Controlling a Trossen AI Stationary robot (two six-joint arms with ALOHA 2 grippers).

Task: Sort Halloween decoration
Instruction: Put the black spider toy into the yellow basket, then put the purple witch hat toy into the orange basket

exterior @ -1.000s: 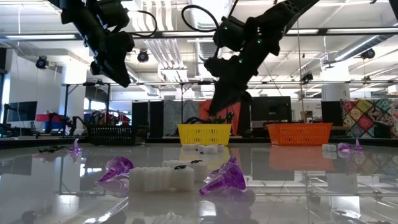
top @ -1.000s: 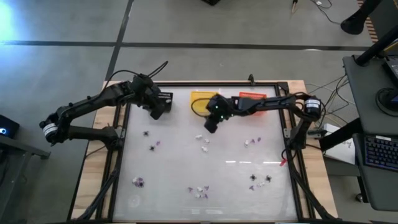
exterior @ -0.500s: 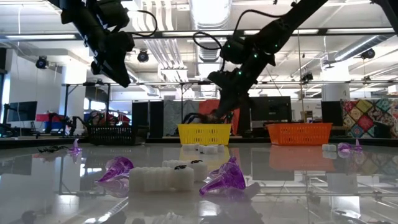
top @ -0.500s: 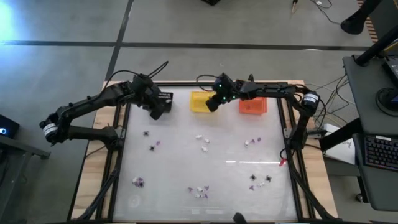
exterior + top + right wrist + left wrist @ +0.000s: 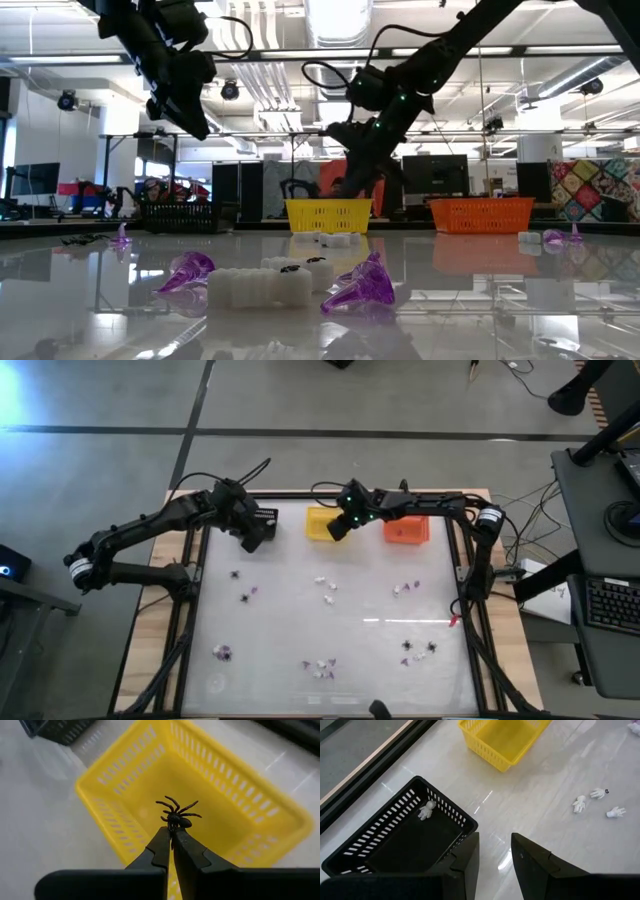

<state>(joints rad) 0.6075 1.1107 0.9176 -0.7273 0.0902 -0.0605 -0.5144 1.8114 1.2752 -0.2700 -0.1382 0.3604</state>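
My right end effector (image 5: pixel 171 834), clamped on a black spider (image 5: pixel 176 815), hangs above the yellow basket (image 5: pixel 240 820); left end effector (image 5: pixel 495 851), fingers apart, over the black basket (image 5: pixel 395 840).

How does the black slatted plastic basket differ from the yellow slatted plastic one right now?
The black slatted plastic basket holds one small white figure; the yellow slatted plastic basket looks empty. The left gripper hovers open by the black one; the right gripper holds a black spider above the yellow one. Both are slatted rectangles.
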